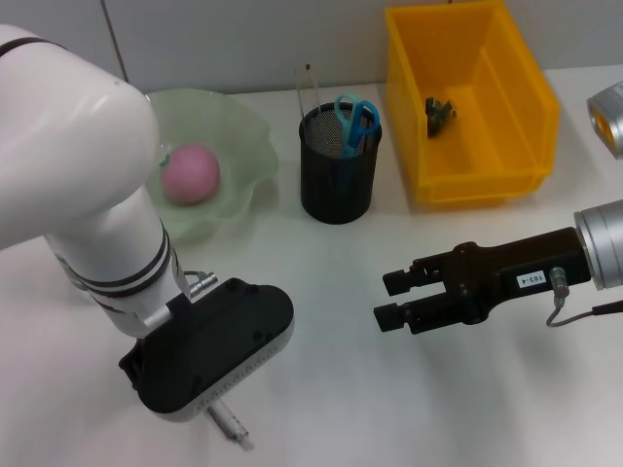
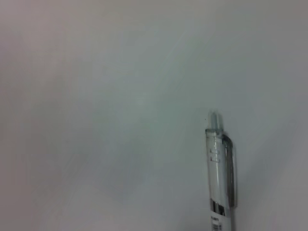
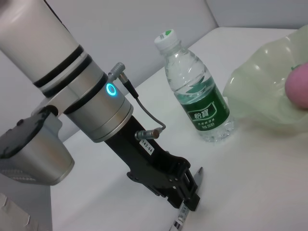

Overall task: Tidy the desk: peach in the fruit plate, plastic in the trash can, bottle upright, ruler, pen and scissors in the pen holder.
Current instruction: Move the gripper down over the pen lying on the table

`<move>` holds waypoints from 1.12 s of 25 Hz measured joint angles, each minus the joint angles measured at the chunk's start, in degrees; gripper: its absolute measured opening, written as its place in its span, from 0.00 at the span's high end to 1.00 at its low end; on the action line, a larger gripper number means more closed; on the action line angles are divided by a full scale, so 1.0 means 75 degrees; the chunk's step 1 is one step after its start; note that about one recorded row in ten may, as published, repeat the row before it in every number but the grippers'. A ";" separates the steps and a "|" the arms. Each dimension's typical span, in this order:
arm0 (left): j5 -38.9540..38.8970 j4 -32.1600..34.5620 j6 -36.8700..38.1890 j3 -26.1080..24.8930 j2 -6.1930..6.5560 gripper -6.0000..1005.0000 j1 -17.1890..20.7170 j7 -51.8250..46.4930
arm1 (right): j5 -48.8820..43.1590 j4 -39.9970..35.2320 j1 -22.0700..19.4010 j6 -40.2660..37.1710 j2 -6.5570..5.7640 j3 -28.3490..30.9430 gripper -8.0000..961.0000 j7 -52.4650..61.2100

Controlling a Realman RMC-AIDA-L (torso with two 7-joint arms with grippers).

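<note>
Surface: white desk top point(image 1: 331, 292) against a pale wall; all items rest on it.
Left gripper point(image 3: 191, 190): lowered at the near left of the desk, fingers pointing down at the clear plastic click pen point(image 2: 220, 173). In the right wrist view the fingers stand on either side of the pen's upper end; contact cannot be confirmed. In the head view the black wrist housing hides the fingers, and only the pen's tip shows beyond it.
Pen: lying flat on the desk, clip and push-button visible in the left wrist view.
Right gripper point(image 1: 386, 299): hovering over the desk centre-right, pointing toward the left arm, fingers parted, nothing between them.
Pink peach point(image 1: 190, 173): inside the pale green wavy-edged fruit plate point(image 1: 255, 161), far left.
Black mesh pen holder point(image 1: 338, 180): just right of the plate; blue-handled scissors point(image 1: 356, 119) and a thin clear ruler point(image 1: 308, 88) stand in it.
Yellow plastic bin point(image 1: 506, 131): far right, with a small dark crumpled item point(image 1: 439, 112) on its floor.
Clear water bottle with green label point(image 3: 197, 91): upright, beside the fruit plate, seen in the right wrist view only.
</note>
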 joint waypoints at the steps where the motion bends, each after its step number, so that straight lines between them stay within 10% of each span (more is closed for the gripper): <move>1: 0.0000 0.0000 0.0000 0.0000 0.0000 0.66 0.0000 0.0000 | 0.0000 0.0000 0.0000 0.0000 0.0000 0.0000 0.27 0.0000; 28: -0.0049 -0.0013 0.0006 0.0175 0.0000 0.79 -0.0072 -0.0041 | 0.0000 0.0000 0.0016 -0.0010 0.0000 0.0000 0.27 -0.0003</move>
